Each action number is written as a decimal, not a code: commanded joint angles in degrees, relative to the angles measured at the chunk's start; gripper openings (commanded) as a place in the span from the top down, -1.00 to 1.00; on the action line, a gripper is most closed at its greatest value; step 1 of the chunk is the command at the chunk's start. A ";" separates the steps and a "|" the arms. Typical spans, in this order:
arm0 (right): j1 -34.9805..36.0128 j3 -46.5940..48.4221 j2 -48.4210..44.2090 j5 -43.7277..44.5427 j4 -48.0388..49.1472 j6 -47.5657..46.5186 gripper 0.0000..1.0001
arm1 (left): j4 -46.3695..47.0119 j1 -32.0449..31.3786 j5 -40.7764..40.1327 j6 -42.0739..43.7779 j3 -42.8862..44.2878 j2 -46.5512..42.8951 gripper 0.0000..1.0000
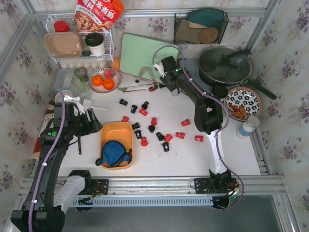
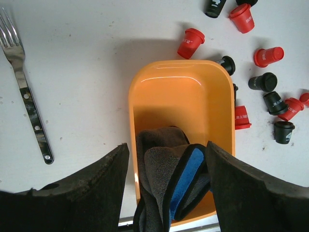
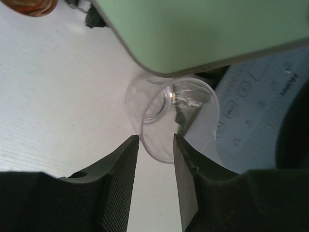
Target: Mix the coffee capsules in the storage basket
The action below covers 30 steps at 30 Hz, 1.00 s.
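orange plastic is framed between the left jaws, which are spread wide and hold nothing. they hang by the far left corner of the storage basket [image 2: 178, 96], whose long axis runs away from the arm bases. a blue and grey cloth [image 2: 169, 169] is bunched in its near end, and no pod is seen inside. the coffee capsules [image 2: 190, 42], red and black, are scattered on the tabletop [image 1: 193, 159] just to the basket's right, nearer the left arm. the right jaws, parted a little with nothing gripped, are placed at a clear cup [image 3: 178, 111] by the green board [image 3: 203, 29], well apart from the pods.
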 commanded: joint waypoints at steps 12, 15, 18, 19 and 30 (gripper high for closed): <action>0.04 -5.62 -4.93 3.31 10.58 3.15 0.08 | 0.87 0.08 0.48 -0.58 -0.32 -0.86 -0.35; 0.59 -11.53 -9.26 0.92 13.45 4.77 0.06 | 0.96 0.08 0.56 -0.60 -0.30 -0.97 -0.35; 1.93 -17.38 -15.02 -0.15 16.04 6.21 0.03 | 0.96 0.08 0.59 -0.65 -0.32 -0.75 -0.35; 2.67 -19.56 -16.92 -0.40 16.90 6.72 0.01 | 0.95 0.08 0.46 -0.60 -0.30 -0.70 -0.35; 12.27 -51.99 -42.64 -3.06 38.14 15.27 -0.24 | -0.68 -0.96 -1.52 -2.24 0.04 0.59 -0.35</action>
